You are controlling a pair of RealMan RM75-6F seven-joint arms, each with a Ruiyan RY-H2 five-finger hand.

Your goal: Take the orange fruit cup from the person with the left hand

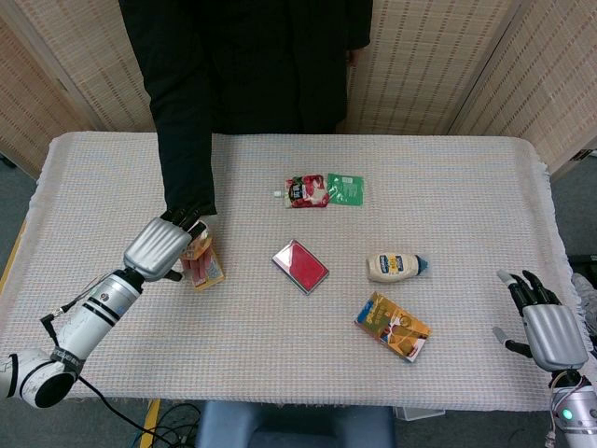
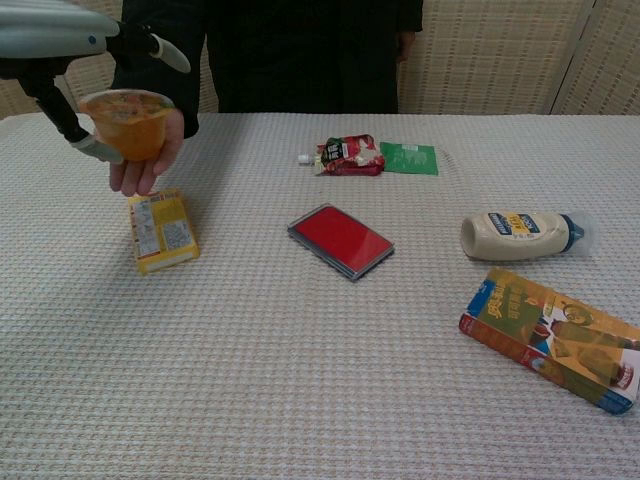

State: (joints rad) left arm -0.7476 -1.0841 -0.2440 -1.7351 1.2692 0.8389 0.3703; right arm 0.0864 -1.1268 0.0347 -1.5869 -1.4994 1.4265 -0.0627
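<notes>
On person's palm (image 2: 150, 160), orange fruit cup (image 2: 128, 122) upright, rim up

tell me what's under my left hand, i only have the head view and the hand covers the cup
Observer: In the chest view the orange fruit cup sits upright on the person's open palm, raised off the table.
Operator: is my hand gripping it yet
Observer: Not plainly. The left hand is over the cup. Its thumb lies by the cup's left wall, contact unclear, and one finger sticks out above the rim, off the cup.
Operator: is the cup touching that yellow box
Observer: No. The yellow box lies flat on the table, and the cup and palm are held above it, apart from it.
</notes>
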